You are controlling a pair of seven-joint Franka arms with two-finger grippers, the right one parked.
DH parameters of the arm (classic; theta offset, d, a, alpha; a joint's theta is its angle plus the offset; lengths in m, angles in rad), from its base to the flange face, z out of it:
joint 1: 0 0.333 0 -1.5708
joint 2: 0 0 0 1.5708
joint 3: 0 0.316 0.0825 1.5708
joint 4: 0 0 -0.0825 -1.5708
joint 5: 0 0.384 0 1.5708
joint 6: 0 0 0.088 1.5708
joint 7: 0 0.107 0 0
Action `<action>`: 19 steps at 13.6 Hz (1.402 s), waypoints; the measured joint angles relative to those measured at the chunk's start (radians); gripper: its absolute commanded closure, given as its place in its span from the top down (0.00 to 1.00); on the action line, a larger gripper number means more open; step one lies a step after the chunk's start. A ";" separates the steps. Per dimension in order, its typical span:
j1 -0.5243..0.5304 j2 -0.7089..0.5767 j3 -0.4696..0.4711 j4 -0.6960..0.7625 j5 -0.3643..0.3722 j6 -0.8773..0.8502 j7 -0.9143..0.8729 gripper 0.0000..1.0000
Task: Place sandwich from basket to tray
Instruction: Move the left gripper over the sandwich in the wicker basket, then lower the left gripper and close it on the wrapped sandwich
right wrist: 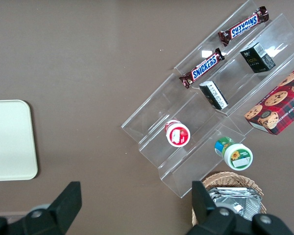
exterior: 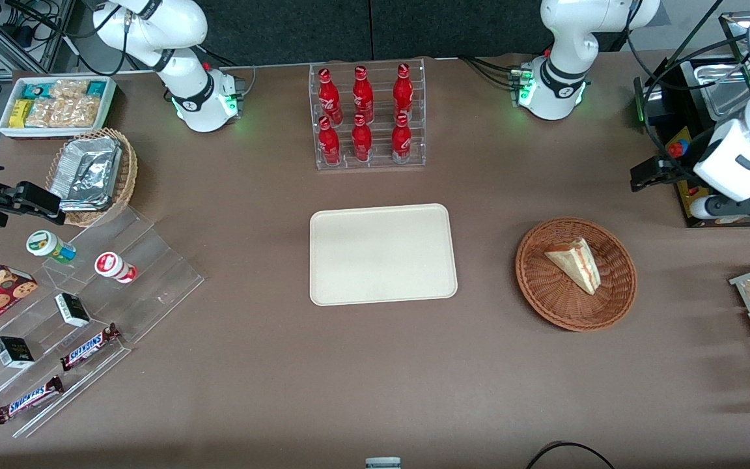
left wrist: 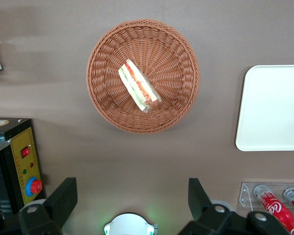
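left arm: raised at the working arm's end of the table, white links bent, wrist held high above the tabletop
wrist: camera pointed straight down
gripper (left wrist: pixel 130 198): hung in the air, touched nothing
fingers (left wrist: pixel 63 196): two dark pads spread wide apart, nothing between them
jaws: parted, empty

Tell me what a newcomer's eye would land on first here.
First, the six red cola bottles in their clear rack, then the flat cream-beige tray nearer the front camera. Beside it, the triangular sandwich lies in the round reddish-brown wicker basket; the left gripper hangs open, apart from it.
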 measured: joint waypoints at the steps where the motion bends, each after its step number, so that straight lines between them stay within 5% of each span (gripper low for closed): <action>1: -0.001 -0.001 0.000 0.005 0.000 -0.003 0.000 1.00; 6: 0.000 0.003 0.006 -0.068 0.002 0.049 0.000 1.00; 19: -0.007 0.002 0.015 -0.585 0.002 0.732 -0.437 1.00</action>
